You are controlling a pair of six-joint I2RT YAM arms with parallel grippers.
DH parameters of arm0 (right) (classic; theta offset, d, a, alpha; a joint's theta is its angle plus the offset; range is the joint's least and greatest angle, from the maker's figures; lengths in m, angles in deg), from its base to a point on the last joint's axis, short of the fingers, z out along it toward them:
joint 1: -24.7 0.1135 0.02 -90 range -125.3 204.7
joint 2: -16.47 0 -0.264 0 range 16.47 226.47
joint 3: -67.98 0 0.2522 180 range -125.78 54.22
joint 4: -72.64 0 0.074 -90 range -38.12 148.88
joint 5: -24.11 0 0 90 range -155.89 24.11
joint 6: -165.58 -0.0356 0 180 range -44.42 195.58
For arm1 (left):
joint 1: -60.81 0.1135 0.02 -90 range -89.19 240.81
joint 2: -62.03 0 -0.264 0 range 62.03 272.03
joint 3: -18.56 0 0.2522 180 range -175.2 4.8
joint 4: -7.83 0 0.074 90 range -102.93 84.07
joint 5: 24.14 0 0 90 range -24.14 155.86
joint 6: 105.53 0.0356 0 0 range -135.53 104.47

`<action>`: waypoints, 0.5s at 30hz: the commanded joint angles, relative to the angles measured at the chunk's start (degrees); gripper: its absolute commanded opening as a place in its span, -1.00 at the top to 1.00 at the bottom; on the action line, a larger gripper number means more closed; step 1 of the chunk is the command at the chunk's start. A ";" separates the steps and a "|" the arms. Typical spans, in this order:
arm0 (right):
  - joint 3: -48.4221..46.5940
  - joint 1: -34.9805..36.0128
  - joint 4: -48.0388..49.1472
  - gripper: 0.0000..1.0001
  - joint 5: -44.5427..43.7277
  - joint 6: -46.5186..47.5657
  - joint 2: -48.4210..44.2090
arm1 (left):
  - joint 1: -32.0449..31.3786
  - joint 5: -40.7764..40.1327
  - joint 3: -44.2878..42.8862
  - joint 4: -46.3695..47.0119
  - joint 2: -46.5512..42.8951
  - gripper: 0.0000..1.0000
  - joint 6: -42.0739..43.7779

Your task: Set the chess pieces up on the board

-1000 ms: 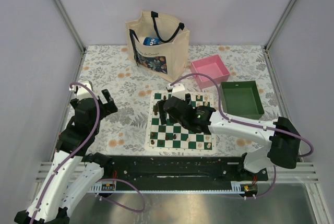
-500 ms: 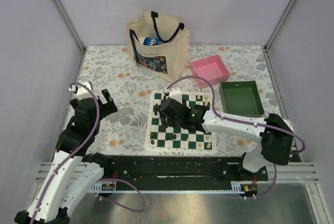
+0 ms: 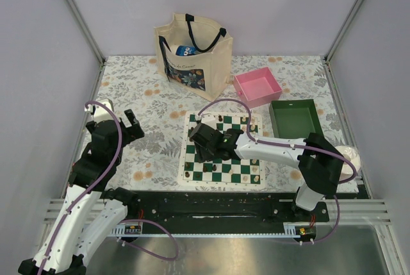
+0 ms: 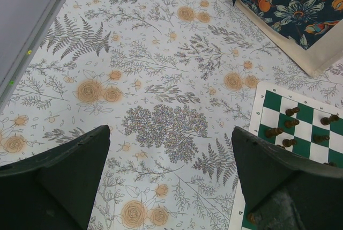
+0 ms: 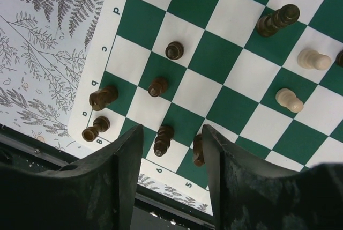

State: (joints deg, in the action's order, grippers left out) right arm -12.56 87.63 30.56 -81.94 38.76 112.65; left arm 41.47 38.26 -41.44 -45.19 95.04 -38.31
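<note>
pale lilac walls (image 3: 256, 6) enclosing floral-patterned table (image 3: 147, 95); aluminium corner posts (image 3: 75, 13) standing at 11 and 1 o'clock; even light falling.

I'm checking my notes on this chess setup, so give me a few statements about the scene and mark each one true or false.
1. The right gripper is over the board. True.
2. The left gripper holds a chess piece. False: it is open and empty above the floral tablecloth.
3. The pink tray lies nearer the tote bag than the green tray does. True.
4. The right gripper is shut on a cream piece. False: it is open above dark pieces.
</note>
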 commanded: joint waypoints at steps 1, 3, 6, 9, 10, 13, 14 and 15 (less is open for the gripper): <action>-1.16 -0.36 0.45 -0.08 2.60 -1.15 -1.08 | 0.70 1.05 0.18 3.14 0.21 -0.98 -0.42; -0.72 -0.45 0.45 -0.04 4.09 -0.19 -1.26 | 0.79 1.31 0.18 3.14 0.21 -0.98 -0.42; -0.19 -0.45 0.54 -0.04 6.47 0.52 -1.26 | 0.87 1.58 0.10 3.14 0.21 -0.98 -0.42; 0.34 0.08 1.33 -0.03 7.88 0.61 -0.82 | 1.05 1.76 0.18 3.23 0.21 -0.98 -0.42; 0.34 0.25 1.25 -0.03 7.62 0.43 -0.65 | 1.14 1.84 0.27 3.23 0.21 -0.98 -0.42; 0.51 0.34 0.98 -0.02 7.09 -0.44 -0.12 | 1.14 2.02 0.36 3.23 0.21 -0.98 -0.42; 0.60 0.34 0.98 -0.02 7.18 -0.53 -0.03 | 1.14 1.93 0.36 3.23 0.29 -0.98 -0.42; 0.60 0.34 0.98 -0.01 7.44 -0.62 0.14 | 1.14 1.93 0.36 3.14 0.21 -0.98 -0.42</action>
State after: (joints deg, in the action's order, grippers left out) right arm -12.13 87.66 30.72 -75.38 38.76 112.67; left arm 42.28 39.14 -41.44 -44.84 95.15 -38.31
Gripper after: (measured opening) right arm 0.513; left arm 0.988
